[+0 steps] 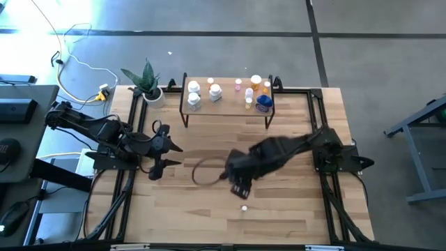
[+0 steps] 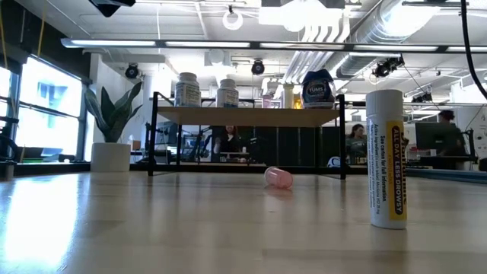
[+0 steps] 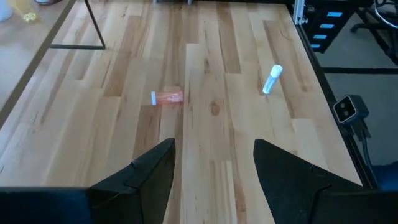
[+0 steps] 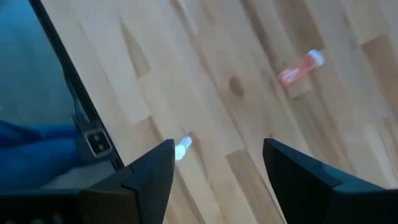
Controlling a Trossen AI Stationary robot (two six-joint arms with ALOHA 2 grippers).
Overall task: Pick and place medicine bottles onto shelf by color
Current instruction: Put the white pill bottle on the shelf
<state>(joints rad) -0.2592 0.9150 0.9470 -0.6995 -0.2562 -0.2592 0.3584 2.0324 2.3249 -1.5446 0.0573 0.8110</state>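
Right arm reaches in from three o'clock toward centre, its gripper (image 1: 240, 187) pointing to six, fingers apart, empty. Left gripper (image 1: 166, 155) waits at nine o'clock, fingers spread.

Pink bottle (image 3: 167, 98) lies toppled; white tube (image 2: 386, 158) upright

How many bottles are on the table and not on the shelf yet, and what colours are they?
Pink bottle, lying down: 1
White bottle, standing up: 1
Total: 2
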